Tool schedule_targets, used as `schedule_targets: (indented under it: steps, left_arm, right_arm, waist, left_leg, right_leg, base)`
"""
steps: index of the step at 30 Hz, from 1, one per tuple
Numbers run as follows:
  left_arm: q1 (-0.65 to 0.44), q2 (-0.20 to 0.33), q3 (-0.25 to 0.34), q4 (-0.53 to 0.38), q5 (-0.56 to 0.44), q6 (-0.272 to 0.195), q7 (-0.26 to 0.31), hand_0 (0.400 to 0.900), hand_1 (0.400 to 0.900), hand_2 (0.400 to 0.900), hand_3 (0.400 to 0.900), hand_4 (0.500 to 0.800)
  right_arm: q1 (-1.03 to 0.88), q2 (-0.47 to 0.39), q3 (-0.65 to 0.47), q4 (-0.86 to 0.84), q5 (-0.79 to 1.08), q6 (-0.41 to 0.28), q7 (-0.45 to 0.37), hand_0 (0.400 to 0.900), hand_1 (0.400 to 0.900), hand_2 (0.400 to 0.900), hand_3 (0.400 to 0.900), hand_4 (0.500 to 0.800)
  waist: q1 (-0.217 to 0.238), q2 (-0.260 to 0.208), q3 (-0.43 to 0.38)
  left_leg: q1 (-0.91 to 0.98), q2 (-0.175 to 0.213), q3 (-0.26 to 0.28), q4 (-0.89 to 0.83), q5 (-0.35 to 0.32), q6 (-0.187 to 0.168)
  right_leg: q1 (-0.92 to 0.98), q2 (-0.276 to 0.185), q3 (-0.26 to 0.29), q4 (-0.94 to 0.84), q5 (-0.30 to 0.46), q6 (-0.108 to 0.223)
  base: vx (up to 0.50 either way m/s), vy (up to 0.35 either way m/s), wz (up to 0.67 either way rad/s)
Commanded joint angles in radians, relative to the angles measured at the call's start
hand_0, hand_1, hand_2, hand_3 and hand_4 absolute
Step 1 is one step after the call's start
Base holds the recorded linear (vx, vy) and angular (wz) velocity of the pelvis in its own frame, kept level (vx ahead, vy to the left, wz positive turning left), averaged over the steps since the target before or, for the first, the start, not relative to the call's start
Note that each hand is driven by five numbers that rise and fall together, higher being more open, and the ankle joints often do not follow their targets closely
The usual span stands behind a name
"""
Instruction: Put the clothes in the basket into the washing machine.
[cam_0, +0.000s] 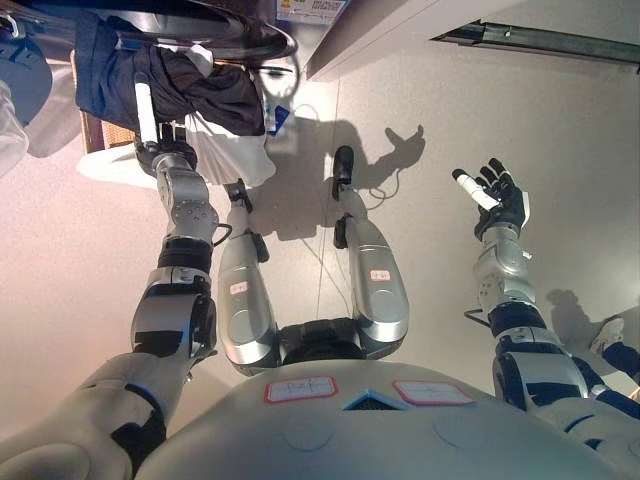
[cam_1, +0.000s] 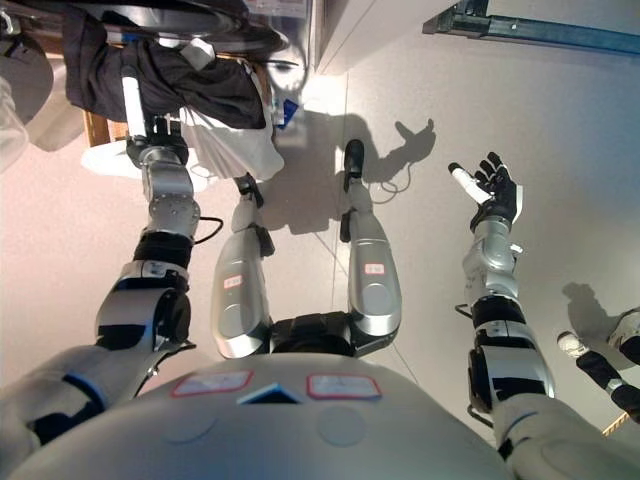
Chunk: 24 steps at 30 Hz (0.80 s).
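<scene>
A dark navy garment (cam_0: 200, 85) is in front of a dark round rim (cam_0: 240, 35) at the top left, which looks like the washing machine's opening. A white garment (cam_0: 230, 145) hangs just below it. My left hand (cam_0: 160, 145) is raised against the dark garment, with one white-tipped finger (cam_0: 145, 110) straight up along the cloth; the rest of its fingers are partly hidden. A brown woven piece (cam_0: 97, 130), possibly the basket, shows left of that hand. My right hand (cam_0: 497, 195) is held out at the right, open with fingers spread and nothing in it.
A pale panel edge (cam_0: 380, 30) runs down from the top centre. A dark rail (cam_0: 540, 40) lies along the floor at the top right. A person's shoe (cam_0: 608, 335) shows at the right edge. Blue and white cloth (cam_0: 20, 95) sits at the far left.
</scene>
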Motion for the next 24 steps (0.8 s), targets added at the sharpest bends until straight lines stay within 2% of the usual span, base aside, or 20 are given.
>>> schedule_targets:
  steps: [1,13,20,24]
  left_arm:
    - [-0.092,0.12,0.015,-0.157,0.07,-0.202,-0.086,0.4,0.4,0.4,0.4,0.5]
    - [-0.132,0.192,0.007,-0.18,0.126,-0.209,-0.084,0.4,0.4,0.4,0.4,0.5]
    - [-0.176,0.271,0.002,-0.161,0.159,-0.206,-0.078,0.4,0.4,0.4,0.4,0.5]
    - [-0.189,0.291,-0.004,-0.163,0.169,-0.204,-0.078,0.4,0.4,0.4,0.4,0.5]
  right_arm:
    - [0.134,-0.063,-0.034,-0.014,-0.003,-0.039,-0.024,0.9,0.9,0.9,0.9,0.8]
    - [0.149,-0.07,-0.032,-0.033,-0.004,-0.038,-0.006,0.9,0.9,0.9,0.9,0.8]
    - [0.151,-0.082,-0.03,-0.031,0.0,-0.041,0.007,0.9,0.9,0.9,0.9,0.8]
    - [0.155,-0.085,-0.03,-0.029,0.001,-0.04,0.014,0.9,0.9,0.9,0.9,0.8]
  waist:
    - [0.002,0.017,-0.222]
    - [-0.003,0.024,-0.235]
    - [-0.008,0.025,-0.248]
    - [-0.009,0.027,-0.252]
  left_leg:
    - [-0.064,0.024,-0.082,0.071,-0.045,-0.039]
    - [-0.067,0.024,-0.076,0.077,-0.052,-0.037]
    - [-0.064,0.026,-0.069,0.076,-0.056,-0.038]
    - [-0.061,0.025,-0.069,0.08,-0.06,-0.036]
  right_leg:
    - [-0.008,-0.003,-0.026,0.072,-0.081,0.038]
    - [-0.011,-0.005,-0.017,0.065,-0.074,0.042]
    - [-0.01,-0.007,-0.009,0.057,-0.07,0.046]
    - [-0.005,-0.009,-0.009,0.057,-0.071,0.047]
  base:
    - [0.0,0.0,0.0]
    - [0.0,0.005,-0.02]
    - [0.01,0.003,-0.03]
    - [0.0,0.0,0.0]
